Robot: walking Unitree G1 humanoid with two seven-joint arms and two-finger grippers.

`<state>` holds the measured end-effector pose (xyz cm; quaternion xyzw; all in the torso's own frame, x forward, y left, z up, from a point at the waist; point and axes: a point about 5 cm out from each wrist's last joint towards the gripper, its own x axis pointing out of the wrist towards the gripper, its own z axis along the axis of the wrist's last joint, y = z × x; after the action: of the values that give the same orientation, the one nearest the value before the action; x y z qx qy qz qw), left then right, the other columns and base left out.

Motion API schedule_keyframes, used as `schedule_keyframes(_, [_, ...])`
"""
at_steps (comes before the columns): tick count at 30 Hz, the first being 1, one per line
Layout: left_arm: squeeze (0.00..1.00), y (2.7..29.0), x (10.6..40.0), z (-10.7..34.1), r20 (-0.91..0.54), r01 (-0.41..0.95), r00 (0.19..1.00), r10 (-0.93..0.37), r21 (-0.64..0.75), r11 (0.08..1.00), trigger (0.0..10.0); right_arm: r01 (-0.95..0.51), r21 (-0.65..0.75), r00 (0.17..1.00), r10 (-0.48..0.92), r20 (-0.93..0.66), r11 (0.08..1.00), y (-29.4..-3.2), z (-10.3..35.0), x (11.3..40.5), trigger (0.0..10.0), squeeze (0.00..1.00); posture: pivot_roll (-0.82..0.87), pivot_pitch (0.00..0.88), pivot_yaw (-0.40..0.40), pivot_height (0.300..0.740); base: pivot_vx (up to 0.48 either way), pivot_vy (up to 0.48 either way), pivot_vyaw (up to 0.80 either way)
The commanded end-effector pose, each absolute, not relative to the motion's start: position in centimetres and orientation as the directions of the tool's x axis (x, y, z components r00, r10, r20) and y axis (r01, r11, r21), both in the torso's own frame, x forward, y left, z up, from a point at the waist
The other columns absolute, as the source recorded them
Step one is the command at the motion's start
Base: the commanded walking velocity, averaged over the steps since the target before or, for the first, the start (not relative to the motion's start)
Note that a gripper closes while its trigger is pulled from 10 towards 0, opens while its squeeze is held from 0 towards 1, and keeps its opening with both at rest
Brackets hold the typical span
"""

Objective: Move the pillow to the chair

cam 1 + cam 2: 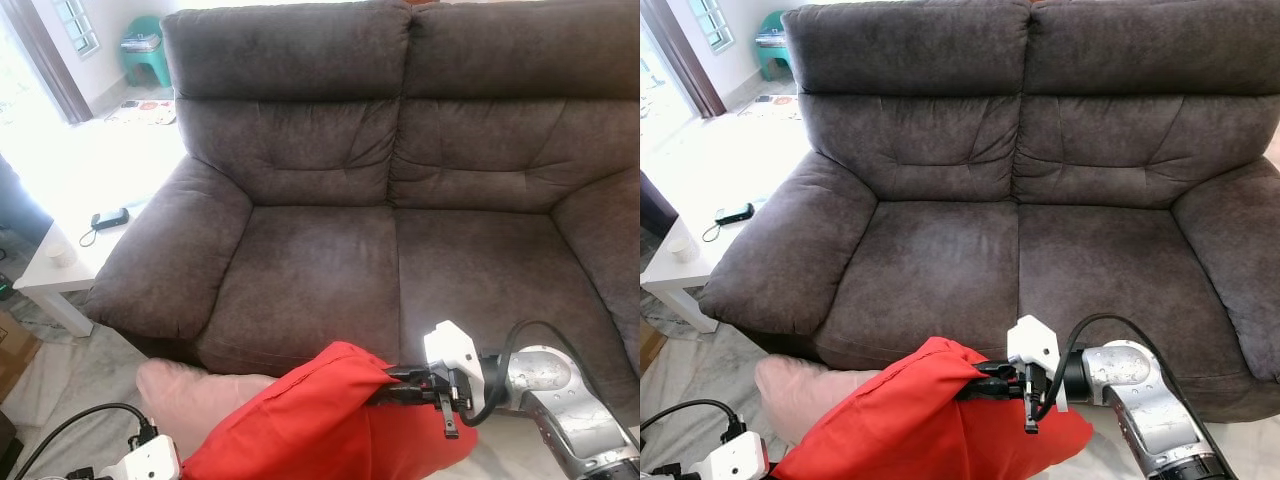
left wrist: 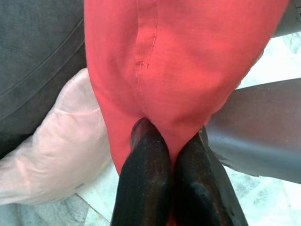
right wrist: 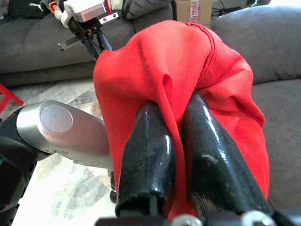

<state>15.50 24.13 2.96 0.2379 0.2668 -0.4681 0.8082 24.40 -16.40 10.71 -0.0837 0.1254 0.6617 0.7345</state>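
Note:
A red pillow (image 1: 320, 420) hangs low in front of the dark brown sofa (image 1: 330, 270), held from both sides. My right gripper (image 1: 385, 385) is shut on its upper right corner; the right wrist view has red fabric pinched between the black fingers (image 3: 150, 141). My left gripper (image 2: 169, 136) is shut on the pillow's other end, with cloth bunched between its fingers (image 2: 146, 160). The left wrist (image 1: 150, 462) sits at the lower left, its fingers hidden behind the fabric. A pale pink cushion (image 1: 195, 395) lies below the red one, near the sofa's front.
A white side table (image 1: 60, 275) stands left of the sofa, carrying a black phone (image 1: 108, 218) and a small cup (image 1: 60, 252). A teal stool (image 1: 148, 50) is far back left. Marble floor (image 1: 60, 380) lies before the sofa.

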Motion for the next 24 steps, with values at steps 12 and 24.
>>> schedule_keyframes(12, [0.0, 23.2, 17.1, 4.5, -0.587, 0.87, 0.467, -0.661, 0.172, 0.462, 0.0, -0.995, -0.06, 0.094, 0.976, -0.195, 0.083, -15.5, 13.1, 25.0, 10.0, 0.0, 0.05, 0.047, 0.059, 0.74, 0.0, 0.0, 0.0])
schedule_keyframes(24, [0.0, 21.6, 24.2, 10.0, -0.145, 0.415, 0.91, -0.389, 0.367, 0.832, 10.0, -0.859, -0.172, 0.487, 0.873, 0.024, 0.483, -15.2, 14.4, 28.1, 10.0, 0.0, 0.04, 0.029, 0.058, 0.74, 0.0, 0.0, 0.0])
